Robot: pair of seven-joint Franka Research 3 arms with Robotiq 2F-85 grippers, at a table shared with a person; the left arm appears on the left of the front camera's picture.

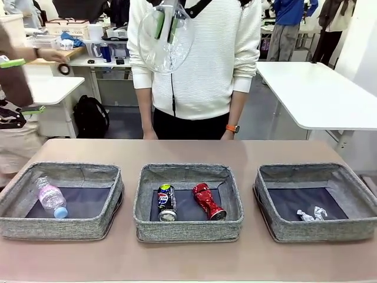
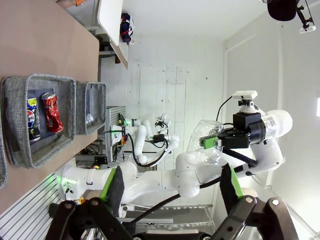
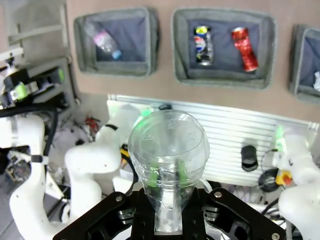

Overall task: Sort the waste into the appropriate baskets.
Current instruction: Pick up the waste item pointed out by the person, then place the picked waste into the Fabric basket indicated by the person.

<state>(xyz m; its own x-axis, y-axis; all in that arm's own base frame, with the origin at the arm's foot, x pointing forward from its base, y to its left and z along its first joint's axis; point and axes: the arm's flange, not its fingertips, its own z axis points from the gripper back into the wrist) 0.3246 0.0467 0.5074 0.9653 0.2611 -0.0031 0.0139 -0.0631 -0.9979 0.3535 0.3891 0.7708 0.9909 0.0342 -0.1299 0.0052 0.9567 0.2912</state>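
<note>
My right gripper (image 3: 168, 177) is shut on the clear plastic cup (image 3: 168, 145), held high above the table's near side, in front of the person's chest (image 1: 166, 38). Three grey baskets stand in a row. A clear bottle (image 1: 51, 197) with a pink label lies in the left basket (image 1: 56, 229). The middle basket (image 1: 188, 231) holds a dark can (image 1: 166, 202) and a crushed red can (image 1: 207, 201). White scraps (image 1: 312, 214) lie in the right basket (image 1: 321, 231). My left gripper (image 2: 172, 187) is open and empty, raised off the table and facing the right arm.
A person in a white sweater (image 1: 200, 65) stands at the table's far edge, arms hanging down behind it. Bare brown tabletop (image 1: 188, 259) runs in front of the baskets and between them. Other white tables stand behind.
</note>
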